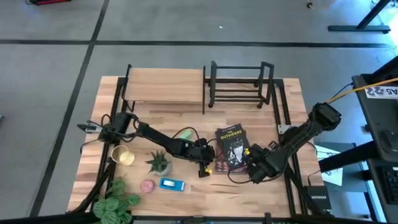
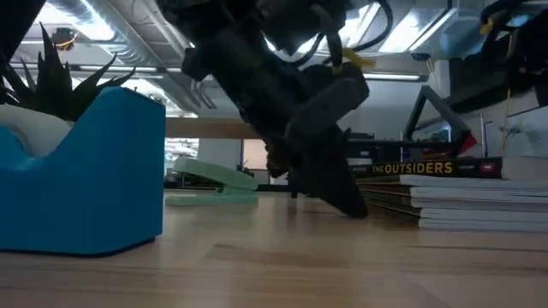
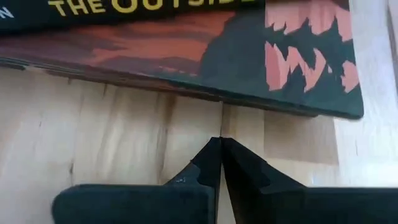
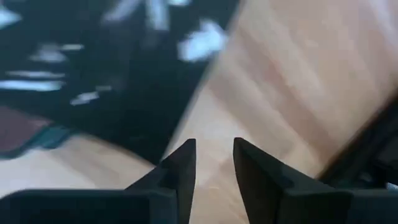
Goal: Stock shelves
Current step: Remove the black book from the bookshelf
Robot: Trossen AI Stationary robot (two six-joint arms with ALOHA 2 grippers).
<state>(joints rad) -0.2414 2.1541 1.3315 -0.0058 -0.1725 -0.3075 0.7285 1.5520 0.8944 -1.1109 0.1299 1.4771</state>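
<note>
1. Overhead, the light wood-topped two-tier shelf with black metal legs (image 1: 165, 84) and the black open-frame metal book rack (image 1: 239, 84) stand side by side at the far edge of the pale wooden surface (image 1: 186, 124), well apart from the stack of books topped by a dark paperback titled "The Outsiders" (image 1: 231, 148) near the middle. The left gripper (image 1: 207, 163) sits low just beside the stack's left edge; the right gripper (image 1: 254, 169) sits just beside its right edge. With both arms crowding one stack, a lift from one side could drive the books into the other arm.

2. At surface level, the left gripper (image 2: 330, 184) tilts down against the surface next to the stack (image 2: 445, 192). The top book may slide off the ones beneath instead of rising. A blue tape dispenser (image 2: 81, 180) and a pale green stapler (image 2: 210, 180) lie off to the side, clear of the books.

3. From the left wrist, the left gripper (image 3: 221, 144) has its jaws pressed together with nothing between them, the tips just short of the book's lower edge (image 3: 186, 50). Shut like this, they can only nudge the cover, not grip it, and a push could skew the stack.

4. From the right wrist, the right gripper (image 4: 214, 149) holds its jaws narrowly apart and empty over bare wood, the dark cover (image 4: 93, 74) just beyond. That gap looks too slim for a book's thickness, so a closing attempt risks scraping past it.
</note>
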